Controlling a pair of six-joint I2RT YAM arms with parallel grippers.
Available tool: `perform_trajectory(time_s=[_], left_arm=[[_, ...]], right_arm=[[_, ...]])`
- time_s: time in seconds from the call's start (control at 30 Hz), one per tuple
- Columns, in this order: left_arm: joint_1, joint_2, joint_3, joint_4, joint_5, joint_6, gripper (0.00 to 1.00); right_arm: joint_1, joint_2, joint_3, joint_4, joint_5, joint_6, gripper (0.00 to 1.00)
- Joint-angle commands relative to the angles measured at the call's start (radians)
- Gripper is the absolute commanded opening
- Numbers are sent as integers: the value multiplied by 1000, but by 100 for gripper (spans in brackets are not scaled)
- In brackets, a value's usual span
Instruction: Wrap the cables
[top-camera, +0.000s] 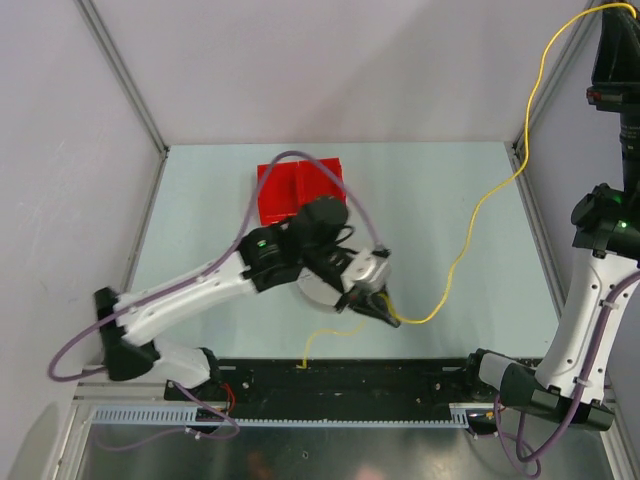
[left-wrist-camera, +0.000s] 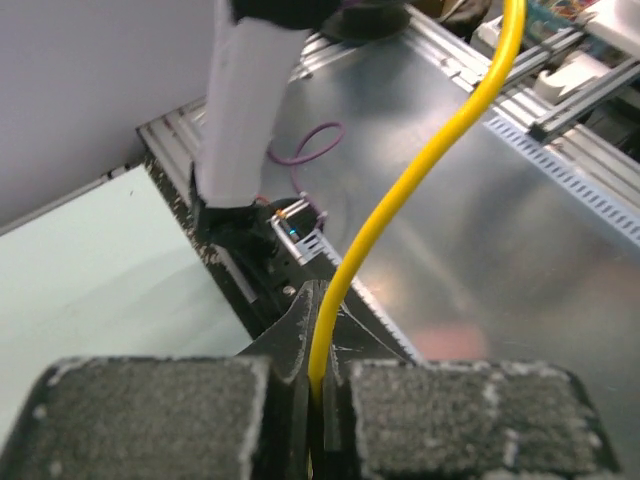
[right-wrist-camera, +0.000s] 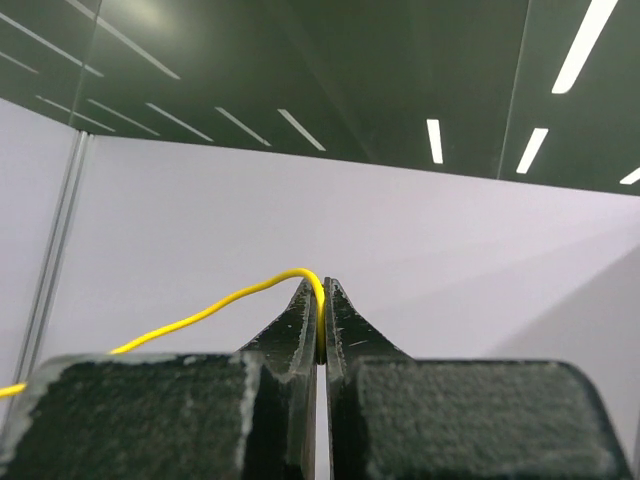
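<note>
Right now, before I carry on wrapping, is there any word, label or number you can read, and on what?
None can be read.
No print shows on the red block, the yellow cable, the left gripper or the right gripper.
A coloured patch at the top right of the left wrist view is too blurred to tell.

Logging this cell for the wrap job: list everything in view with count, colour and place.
cable: one, yellow, strung between both claws, loose tail toward the near rail
box: one, red, far centre of the table
disc: one, grey-white, under the left wrist
table: one, pale green
rail: one, black, near edge
arm cords: purple, along each arm
left claw: black, shut on the cable, low over the table
right claw: black, shut on the cable, raised at right
</note>
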Motion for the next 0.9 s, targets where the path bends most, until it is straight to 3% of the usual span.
perform_trajectory(time_s=[0.0, 0.2, 0.37, 0.43, 0.5, 0.53, 0.6, 0.73, 0.87], left_arm=[[0, 200, 199, -232, -73, 209, 1], [3, 451, 573, -233, -117, 190, 4], [25, 565, 604, -232, -109, 165, 8], [27, 586, 566, -218, -175, 146, 34], [54, 587, 529, -211, -207, 112, 79], [81, 568, 504, -207, -196, 89, 89], [139, 501, 443, -201, -156, 60, 97], [235, 276, 273, -192, -128, 122, 99], [332, 113, 191, -186, -183, 128, 99]], right_arm=[[8, -18, -16, 18, -11, -43, 0], [9, -40, -69, -20, -21, -122, 0], [10, -84, -187, -59, -40, -207, 0], [10, -102, -236, -49, -73, -216, 0], [10, -112, -270, -43, -136, -223, 0], [10, -116, -285, -46, -166, -229, 0], [10, -125, -310, -66, -252, -248, 0], [36, -144, -363, -196, -466, -329, 0], [120, -169, -376, -646, -592, -707, 0]])
